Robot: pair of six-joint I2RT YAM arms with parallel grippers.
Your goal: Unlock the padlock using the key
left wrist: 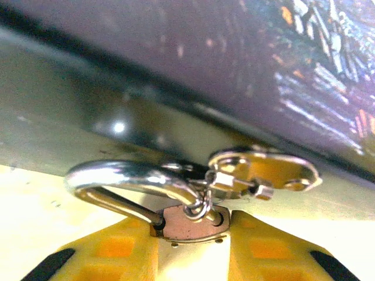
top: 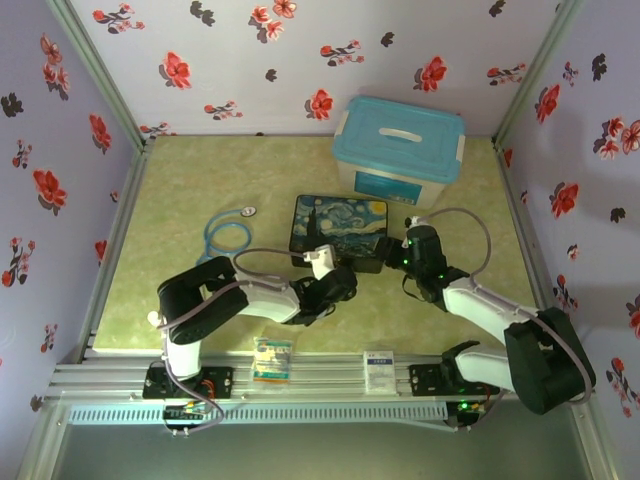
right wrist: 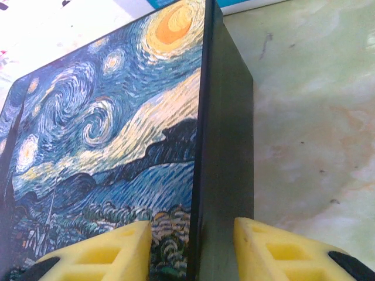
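The brass padlock (left wrist: 190, 225) sits between the yellow fingers of my left gripper (left wrist: 192, 227), which touch its body on both sides. Its silver shackle (left wrist: 117, 175) loops out to the left, closed into the body. A small ring on the shackle links it to the metal latch plate on the side of the starry-night box (left wrist: 246, 52). In the top view my left gripper (top: 335, 290) is at the box's (top: 338, 228) near edge. My right gripper (right wrist: 193, 225) straddles the box's right edge (right wrist: 225, 146), one finger over the painted lid and one by the dark side wall. Whether it presses on the box does not show.
A white bin with a teal lid (top: 398, 150) stands behind the box. A blue-tubed stethoscope (top: 228, 232) lies at the left of the green mat. Two small packets (top: 272, 360) (top: 378, 368) rest on the near rail. Flowered walls close in the sides and back.
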